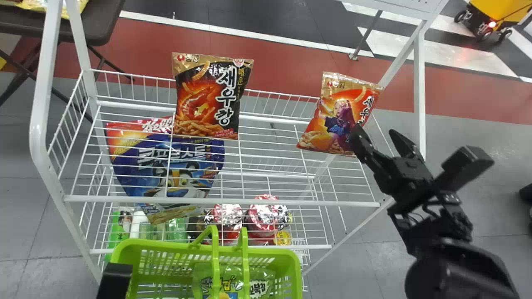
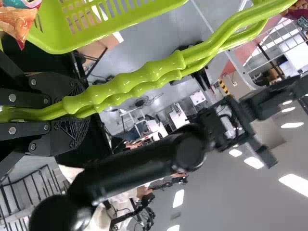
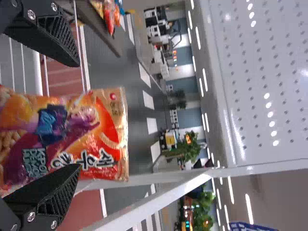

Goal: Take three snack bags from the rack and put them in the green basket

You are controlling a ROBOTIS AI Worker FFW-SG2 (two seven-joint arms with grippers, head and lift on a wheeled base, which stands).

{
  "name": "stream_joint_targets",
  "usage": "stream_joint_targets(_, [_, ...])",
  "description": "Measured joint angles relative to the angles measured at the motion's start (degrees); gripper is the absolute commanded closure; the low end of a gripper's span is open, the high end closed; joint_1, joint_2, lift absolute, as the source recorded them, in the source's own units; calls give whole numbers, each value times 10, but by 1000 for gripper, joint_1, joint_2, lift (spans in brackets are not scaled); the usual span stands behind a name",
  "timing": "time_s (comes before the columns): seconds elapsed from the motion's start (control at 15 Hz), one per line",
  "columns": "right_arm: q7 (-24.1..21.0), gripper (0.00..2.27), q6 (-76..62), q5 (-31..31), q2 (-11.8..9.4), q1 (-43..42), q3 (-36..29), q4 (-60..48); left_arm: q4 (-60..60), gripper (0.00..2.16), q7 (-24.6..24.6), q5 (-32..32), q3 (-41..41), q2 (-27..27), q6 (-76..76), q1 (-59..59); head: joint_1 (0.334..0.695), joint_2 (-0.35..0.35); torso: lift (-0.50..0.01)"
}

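Currently 2 snack bags sit on the rack's (image 1: 232,202) upper wire shelf: the black snack bag (image 1: 212,99) toward the back edge, left of the middle; the orange snack bag (image 1: 338,116) by the back right corner, leaning. Right gripper (image 1: 374,135) at the shelf's right end, beside the orange bag. Jaws wide, both sides well apart; in the right wrist view 1 side overlaps the bag's printed edge, the other stands clear of it. Whether they touch the bag: cannot tell.

Left gripper (image 1: 114,282) at the green basket (image 1: 295,265), low in the head view, by the rack's front edge. Left wrist view: its jaws narrow, holding the basket's 2 handles (image 2: 125,82) together. Inside the basket, a green snack bag (image 1: 224,276), partly behind the handles; an orange wrapper (image 2: 17,24) shows at the basket in the left wrist view.

Below the upper shelf, through the wires: a large blue bag (image 1: 166,166) toward the left, red-lidded cups (image 1: 266,211) nearer the middle. Beyond the rack's back left corner, a dark table (image 1: 99,25) with a yellow packet (image 1: 75,6).
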Motion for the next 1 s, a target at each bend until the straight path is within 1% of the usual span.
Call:
stream_joint_targets(0.2, [0, 66, 27, 53, 0, -57, 8, 37, 0, 1305, -3, 0, 3, 1, 0, -1, 695, -350, -9])
stream_joint_targets(0.33, [-3, 66, 41, 66, 0, -76, 21, 54, 2, 1305, -4, 1, 4, 1, -1, -1, 695, -350, -9])
stream_joint_targets(0.47, [-24, 66, 48, 83, 0, -97, 34, 82, 3, 1305, -6, 1, 5, 1, -1, 0, 695, -350, -9])
stream_joint_targets(0.67, [-44, 87, 77, 120, 0, -140, 50, 131, 4, 1305, -8, 1, 6, 1, -2, -1, 695, -350, -9])
stream_joint_targets(0.73, [-52, 390, 83, 129, 0, -149, 54, 143, 4, 1305, -9, 1, 6, 1, -2, -1, 695, -350, -9])
stream_joint_targets(0.8, [-56, 930, 90, 136, 0, -157, 56, 153, 5, 1305, -11, 1, 7, 1, -2, -1, 695, -350, -9])
stream_joint_targets(0.87, [-55, 1804, 99, 139, 0, -160, 56, 158, 5, 1305, -13, 1, 10, 2, -2, -2, 695, -350, -9])
stream_joint_targets(0.93, [-51, 2108, 115, 142, -2, -163, 55, 160, 5, 1305, -15, 2, 14, 2, -2, -2, 695, -350, -9])
stream_joint_targets(1.0, [-39, 2132, 137, 142, -5, -165, 54, 161, 6, 1305, -15, 4, 17, 1, -1, -3, 695, -350, -9])
